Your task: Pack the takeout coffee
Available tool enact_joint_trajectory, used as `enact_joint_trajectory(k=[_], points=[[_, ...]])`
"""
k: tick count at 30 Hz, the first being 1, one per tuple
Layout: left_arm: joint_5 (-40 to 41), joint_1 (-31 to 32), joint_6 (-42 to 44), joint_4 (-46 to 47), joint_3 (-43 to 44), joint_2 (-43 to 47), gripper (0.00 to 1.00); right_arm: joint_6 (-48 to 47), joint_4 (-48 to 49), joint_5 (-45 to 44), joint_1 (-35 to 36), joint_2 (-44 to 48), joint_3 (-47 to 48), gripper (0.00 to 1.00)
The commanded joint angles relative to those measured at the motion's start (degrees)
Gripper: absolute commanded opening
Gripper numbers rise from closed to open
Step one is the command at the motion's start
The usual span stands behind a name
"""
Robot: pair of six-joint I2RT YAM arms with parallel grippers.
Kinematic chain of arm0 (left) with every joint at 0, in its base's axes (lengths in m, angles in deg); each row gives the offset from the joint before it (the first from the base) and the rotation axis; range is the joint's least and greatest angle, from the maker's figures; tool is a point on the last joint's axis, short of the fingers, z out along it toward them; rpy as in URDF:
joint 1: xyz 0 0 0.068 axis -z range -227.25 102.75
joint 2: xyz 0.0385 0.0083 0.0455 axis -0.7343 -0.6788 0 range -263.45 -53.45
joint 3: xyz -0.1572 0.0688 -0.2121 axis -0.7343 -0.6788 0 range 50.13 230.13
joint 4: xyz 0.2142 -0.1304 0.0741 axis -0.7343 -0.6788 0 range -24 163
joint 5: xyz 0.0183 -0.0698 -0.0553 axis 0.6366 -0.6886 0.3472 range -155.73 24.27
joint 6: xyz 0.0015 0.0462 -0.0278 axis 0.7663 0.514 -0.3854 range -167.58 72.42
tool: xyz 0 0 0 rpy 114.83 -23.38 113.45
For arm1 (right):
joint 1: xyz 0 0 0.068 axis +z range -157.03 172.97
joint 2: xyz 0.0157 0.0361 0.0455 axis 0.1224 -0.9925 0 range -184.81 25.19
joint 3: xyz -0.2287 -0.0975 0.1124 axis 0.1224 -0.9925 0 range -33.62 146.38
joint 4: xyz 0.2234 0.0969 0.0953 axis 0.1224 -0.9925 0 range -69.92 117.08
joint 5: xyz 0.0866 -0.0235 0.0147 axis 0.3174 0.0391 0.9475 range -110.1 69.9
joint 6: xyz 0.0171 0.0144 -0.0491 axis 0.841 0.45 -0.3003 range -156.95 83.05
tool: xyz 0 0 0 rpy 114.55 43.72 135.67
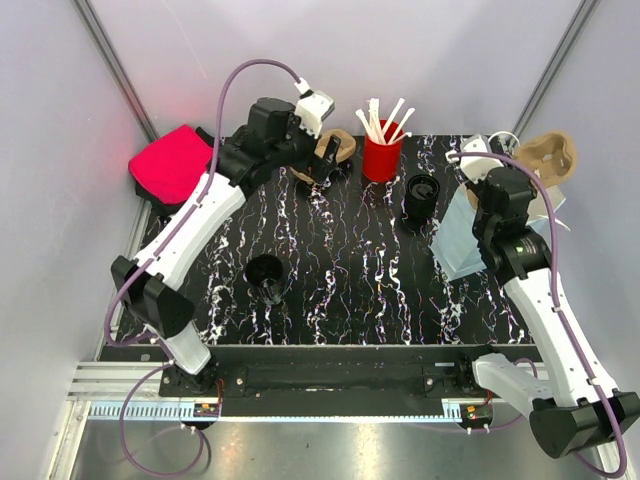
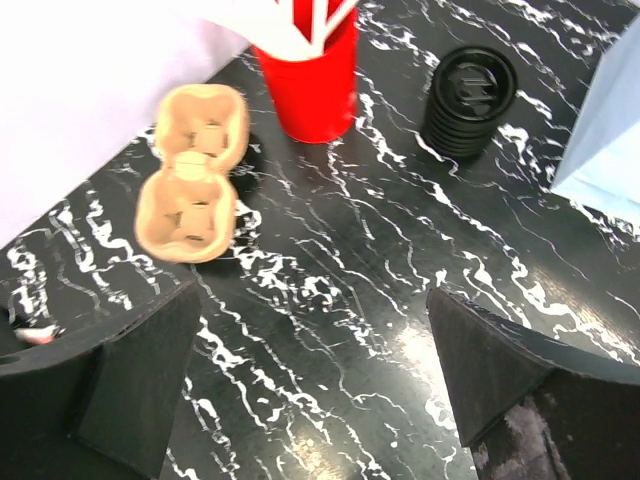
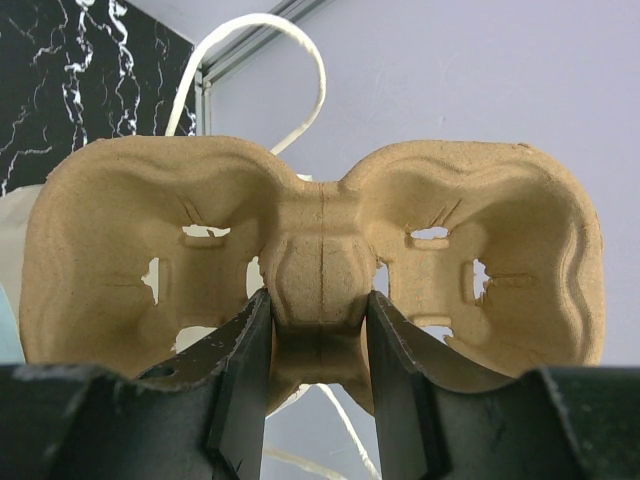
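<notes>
The takeout coffee (image 1: 421,195), a small black cup with a black lid, stands upright right of the red cup of stirrers (image 1: 381,152). It also shows in the left wrist view (image 2: 468,95), beside the red cup (image 2: 310,80). My left gripper (image 1: 312,163) is open and empty above the table at the back, with a brown two-cup cardboard carrier (image 1: 335,150) just ahead of it (image 2: 193,175). My right gripper (image 1: 522,165) is shut on the middle ridge of a second cardboard carrier (image 3: 320,270) and holds it raised at the back right (image 1: 548,155).
A light blue paper bag (image 1: 458,240) lies at the right, under the right arm; its edge shows in the left wrist view (image 2: 610,120). A lidless black cup (image 1: 265,272) stands front left. A pink cloth (image 1: 170,160) lies off the table's back left corner.
</notes>
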Motion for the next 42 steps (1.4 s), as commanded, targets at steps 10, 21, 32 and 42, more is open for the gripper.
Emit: enact_joint_trajectory(k=[10, 21, 32, 42], points=[[-3.18, -3.25, -1.77, 1.92, -3.82, 4.53, 0.99, -4.22, 0.22, 1.78, -0.4, 6.06, -1.34, 0.22], [-3.7, -5.44, -2.03, 1.92, -6.9, 7.34, 0.99, -5.46, 3.2, 3.63, -1.19, 3.43, -4.77, 0.22], [-3.35, -6.94, -1.86, 2.01, -8.48, 8.92, 0.99, -2.66, -1.0, 9.08, -2.16, 2.11, -6.61, 0.22], [-3.35, -8.61, -1.95, 2.01, -10.68, 10.68, 0.99, 7.1, -9.79, 19.44, -2.24, 0.7, -4.42, 0.2]])
